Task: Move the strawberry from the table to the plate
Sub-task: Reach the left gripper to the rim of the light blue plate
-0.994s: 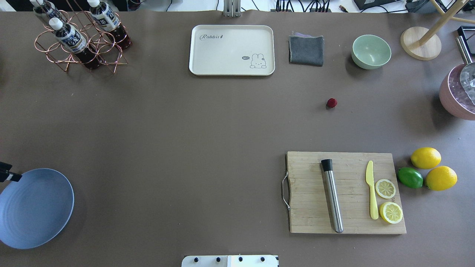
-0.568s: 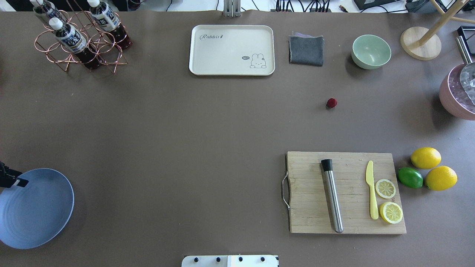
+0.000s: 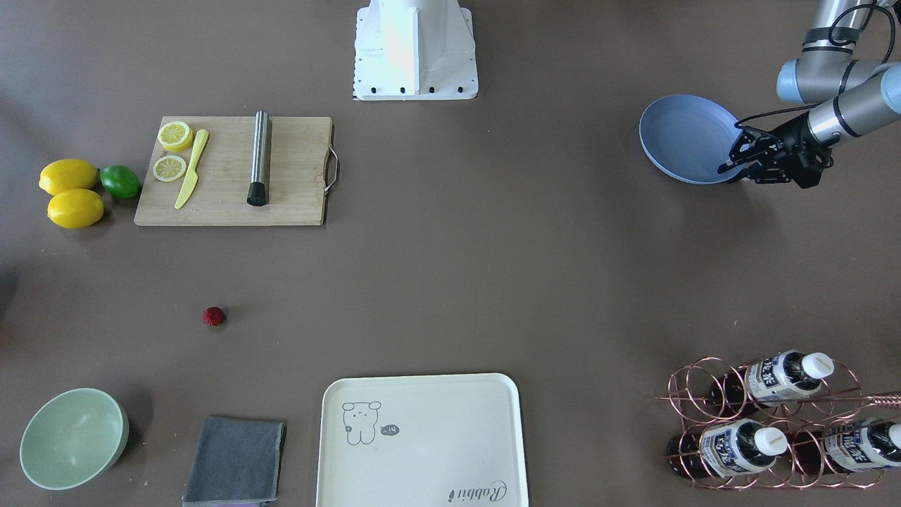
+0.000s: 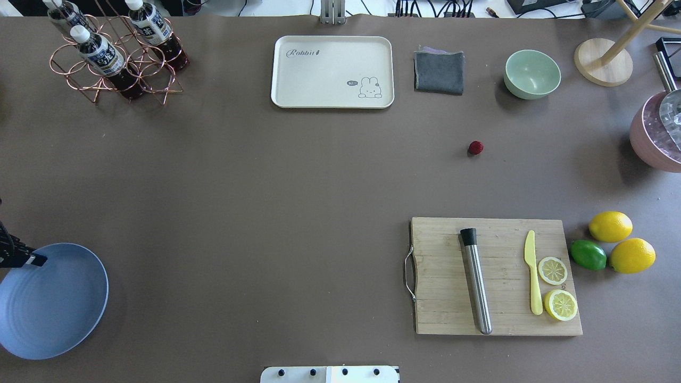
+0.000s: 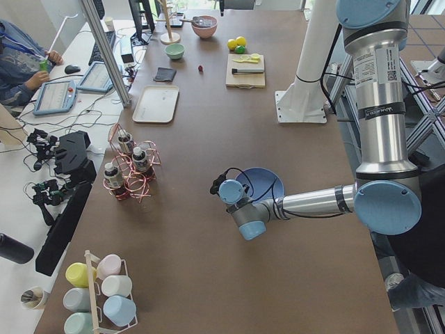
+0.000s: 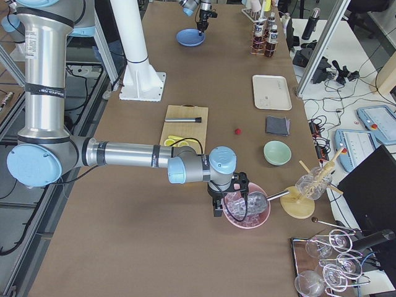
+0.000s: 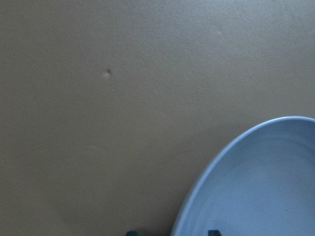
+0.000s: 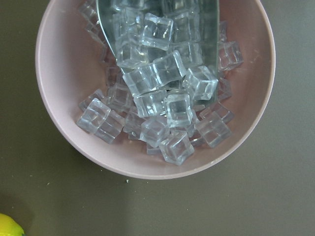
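The strawberry is sitting on the bare tabletop, well apart from the plate. It's looking tiny, light and apt to roll, so I'd be pinching gently across its middle. The left end effector is closing astride the plate's rim. The right end effector is spread.

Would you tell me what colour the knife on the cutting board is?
Yellow; the knife shows best overhead.

One strawberry; one plate; two lemons; one lime; two lemon slices; three bottles
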`<state>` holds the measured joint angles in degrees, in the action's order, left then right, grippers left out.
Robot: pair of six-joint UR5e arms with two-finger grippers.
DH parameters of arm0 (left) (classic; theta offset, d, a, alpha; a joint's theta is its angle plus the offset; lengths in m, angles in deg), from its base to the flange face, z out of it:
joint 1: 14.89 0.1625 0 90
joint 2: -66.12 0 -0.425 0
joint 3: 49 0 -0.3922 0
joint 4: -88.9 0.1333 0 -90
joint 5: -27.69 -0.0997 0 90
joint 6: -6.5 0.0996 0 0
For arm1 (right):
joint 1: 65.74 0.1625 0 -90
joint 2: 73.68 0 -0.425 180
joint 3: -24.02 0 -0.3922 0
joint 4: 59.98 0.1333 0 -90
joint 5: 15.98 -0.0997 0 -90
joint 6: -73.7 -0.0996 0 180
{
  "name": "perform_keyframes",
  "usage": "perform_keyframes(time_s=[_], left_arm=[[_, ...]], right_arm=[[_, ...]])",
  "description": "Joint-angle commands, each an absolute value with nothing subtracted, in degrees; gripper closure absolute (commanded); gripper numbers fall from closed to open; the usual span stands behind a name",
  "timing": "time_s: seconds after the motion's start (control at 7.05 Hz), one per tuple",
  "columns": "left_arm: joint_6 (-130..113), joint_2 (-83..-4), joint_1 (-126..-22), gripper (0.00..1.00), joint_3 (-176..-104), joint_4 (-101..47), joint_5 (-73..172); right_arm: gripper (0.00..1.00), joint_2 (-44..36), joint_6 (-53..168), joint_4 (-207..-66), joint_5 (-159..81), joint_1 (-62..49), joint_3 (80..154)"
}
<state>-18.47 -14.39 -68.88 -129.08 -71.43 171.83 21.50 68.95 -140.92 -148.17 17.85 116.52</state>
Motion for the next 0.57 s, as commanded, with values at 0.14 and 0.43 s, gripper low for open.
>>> perform_keyframes(time_s=[0.14, 0.43], left_arm=[[-23.8, -19.2, -70.6, 1.0, -130.1, -70.8, 176.4], [-36.1, -26.9, -71.1, 1.0, -130.3, -70.9, 177.5]], right_arm=[[0.0, 21.5, 69.0, -140.9, -148.2, 17.8, 116.6], [0.0, 21.5, 69.0, -140.9, -148.3, 17.8, 116.7]])
